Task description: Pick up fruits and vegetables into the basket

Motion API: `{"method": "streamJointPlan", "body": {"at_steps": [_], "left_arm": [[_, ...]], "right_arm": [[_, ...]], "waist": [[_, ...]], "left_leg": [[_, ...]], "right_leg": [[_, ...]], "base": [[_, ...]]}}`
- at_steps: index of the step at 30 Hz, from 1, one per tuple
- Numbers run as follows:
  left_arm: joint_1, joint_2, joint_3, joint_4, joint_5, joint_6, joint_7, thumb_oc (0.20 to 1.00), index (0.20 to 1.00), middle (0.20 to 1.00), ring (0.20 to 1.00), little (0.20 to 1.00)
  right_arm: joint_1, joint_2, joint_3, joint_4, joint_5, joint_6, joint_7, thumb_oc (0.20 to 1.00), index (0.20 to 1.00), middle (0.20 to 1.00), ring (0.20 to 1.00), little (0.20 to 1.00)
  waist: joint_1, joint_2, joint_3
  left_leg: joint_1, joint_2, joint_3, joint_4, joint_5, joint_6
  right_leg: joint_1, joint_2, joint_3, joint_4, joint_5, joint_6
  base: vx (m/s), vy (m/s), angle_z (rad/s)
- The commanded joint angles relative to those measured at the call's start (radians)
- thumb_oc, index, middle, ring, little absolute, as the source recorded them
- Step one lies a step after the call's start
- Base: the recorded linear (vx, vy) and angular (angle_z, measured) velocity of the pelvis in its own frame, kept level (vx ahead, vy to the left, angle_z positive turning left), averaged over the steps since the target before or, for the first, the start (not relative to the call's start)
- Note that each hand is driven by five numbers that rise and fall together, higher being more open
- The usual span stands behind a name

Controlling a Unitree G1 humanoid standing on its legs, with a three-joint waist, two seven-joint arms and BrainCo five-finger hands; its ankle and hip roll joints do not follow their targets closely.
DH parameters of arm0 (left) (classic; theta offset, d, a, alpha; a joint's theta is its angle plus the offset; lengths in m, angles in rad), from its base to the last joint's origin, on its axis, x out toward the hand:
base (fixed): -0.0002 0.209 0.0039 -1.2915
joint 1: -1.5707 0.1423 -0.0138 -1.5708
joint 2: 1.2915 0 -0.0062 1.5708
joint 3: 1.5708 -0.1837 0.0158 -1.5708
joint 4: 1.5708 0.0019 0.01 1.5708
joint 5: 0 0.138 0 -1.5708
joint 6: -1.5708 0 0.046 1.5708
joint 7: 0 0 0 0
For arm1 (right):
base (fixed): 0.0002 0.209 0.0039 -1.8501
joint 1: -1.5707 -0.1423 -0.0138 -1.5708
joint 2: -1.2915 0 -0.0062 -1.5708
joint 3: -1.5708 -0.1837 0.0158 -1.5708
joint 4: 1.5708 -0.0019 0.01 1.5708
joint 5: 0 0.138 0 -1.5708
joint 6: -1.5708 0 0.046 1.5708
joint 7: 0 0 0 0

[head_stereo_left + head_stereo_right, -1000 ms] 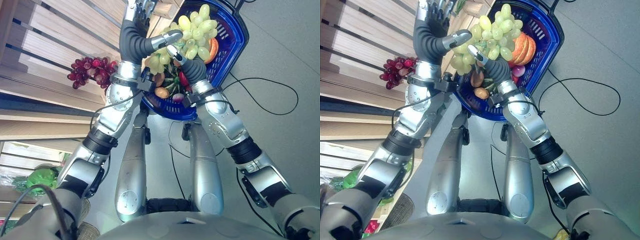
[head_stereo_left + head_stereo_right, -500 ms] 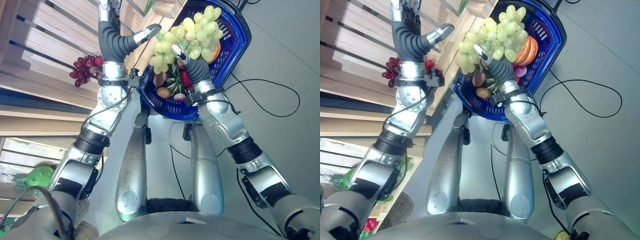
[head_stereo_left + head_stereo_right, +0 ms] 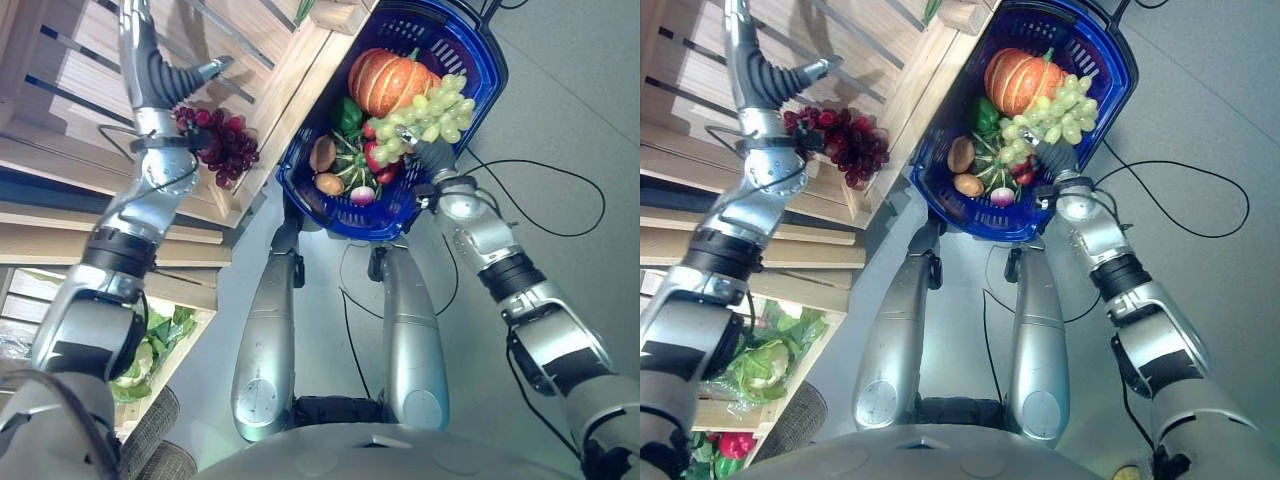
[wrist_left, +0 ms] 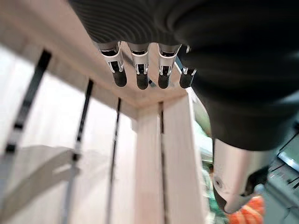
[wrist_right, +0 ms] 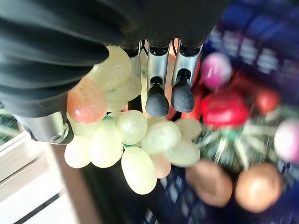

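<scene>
A blue basket (image 3: pixel 487 75) stands on the floor ahead, holding an orange pumpkin (image 3: pixel 385 80), a green pepper (image 3: pixel 347 115), radishes (image 3: pixel 362 195) and other produce. My right hand (image 3: pixel 432 155) is low over the basket's near right side, its fingers (image 5: pixel 156 100) and thumb curled round a bunch of green grapes (image 5: pixel 140 149), which lies across the pile below the pumpkin. My left hand (image 3: pixel 150 72) is raised over the wooden shelf at the left, fingers (image 4: pixel 138 74) straight and holding nothing. A bunch of red grapes (image 3: pixel 215 142) lies on the shelf just beside that wrist.
The slatted wooden shelf (image 3: pixel 290 70) stands right beside the basket. Leafy greens and a cabbage (image 3: pixel 760 365) lie on a lower shelf at the bottom left, with red produce (image 3: pixel 735 445) below them. Grey floor lies to the right of the basket.
The right hand has lowered the green grapes from above the basket down into it. The left hand has swung left, away from the basket, to over the shelf by the red grapes.
</scene>
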Motion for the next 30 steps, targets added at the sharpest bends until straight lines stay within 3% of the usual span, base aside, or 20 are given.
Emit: {"method": "streamJointPlan", "body": {"at_steps": [1,6,8,9,15,24,30], "left_arm": [[-0.06,-0.01,-0.029,0.041,0.069,0.008,0.032,1.0,1.0,1.0,1.0,1.0],[-0.117,-0.001,-0.101,0.177,0.081,0.056,0.026,1.0,1.0,1.0,1.0,1.0],[-0.118,-0.003,-0.112,0.2,0.088,0.064,0.021,1.0,1.0,1.0,1.0,1.0],[-0.122,-0.005,-0.125,0.23,0.114,0.064,0.012,1.0,1.0,1.0,1.0,1.0],[-0.128,-0.006,-0.165,0.3,0.159,0.077,-0.019,1.0,1.0,1.0,1.0,1.0],[-0.159,-0.008,-0.274,0.429,0.264,0.09,-0.142,1.0,1.0,1.0,1.0,1.0],[-0.188,-0.014,-0.34,0.475,0.289,0.088,-0.214,1.0,1.0,1.0,1.0,1.0]], "right_arm": [[-0.069,-0.027,0.045,-0.011,-0.029,-0.006,-0.007,0.2,0.2,0.2,0.2,0.2],[-0.188,-0.021,0.084,0.167,-0.061,0.046,-0.026,0.2,0.2,0.2,0.2,0.2],[-0.204,-0.016,0.088,0.199,-0.073,0.055,-0.027,0.529,0.529,0.529,0.529,0.529],[-0.226,-0.012,0.09,0.24,-0.09,0.062,-0.019,1.0,1.0,1.0,1.0,1.0],[-0.277,-0.006,0.106,0.311,-0.106,0.081,-0.002,1.0,1.0,1.0,1.0,1.0],[-0.337,0.001,0.147,0.423,-0.216,0.201,0.036,1.0,1.0,1.0,1.0,1.0],[-0.374,0.0,0.168,0.499,-0.242,0.238,0.048,1.0,1.0,1.0,1.0,1.0]], "waist": [[-0.004,0.068,-0.044],[0.007,0.089,-0.044],[0.01,0.094,-0.044],[0.013,0.098,-0.044],[0.018,0.109,-0.044],[0.009,0.128,-0.044],[0.002,0.135,-0.044]], "left_leg": [[-0.021,-0.03,-0.013,0.098,-0.081,-0.003],[-0.027,-0.035,-0.01,0.106,-0.081,-0.003],[-0.026,-0.035,-0.009,0.107,-0.081,-0.003],[-0.026,-0.036,-0.008,0.107,-0.08,-0.002],[-0.026,-0.037,-0.004,0.109,-0.078,-0.002],[-0.038,-0.036,0.011,0.116,-0.073,0.0],[-0.038,-0.032,0.018,0.12,-0.072,0.001]], "right_leg": [[0.058,-0.022,-0.049,-0.064,0.019,0.071],[0.046,-0.024,-0.049,-0.054,0.015,0.067],[0.045,-0.025,-0.05,-0.052,0.014,0.066],[0.045,-0.025,-0.051,-0.052,0.014,0.066],[0.042,-0.024,-0.052,-0.049,0.013,0.062],[0.019,-0.021,-0.044,-0.04,0.015,0.055],[0.015,-0.018,-0.036,-0.036,0.018,0.054]], "base": [[0.0,0.0,0.0],[-0.01,0.017,0.02],[0.0,0.0,0.0],[0.0,0.0,0.0],[0.0,0.02,0.02],[0.01,0.039,0.02],[0.01,0.016,-0.01]]}}
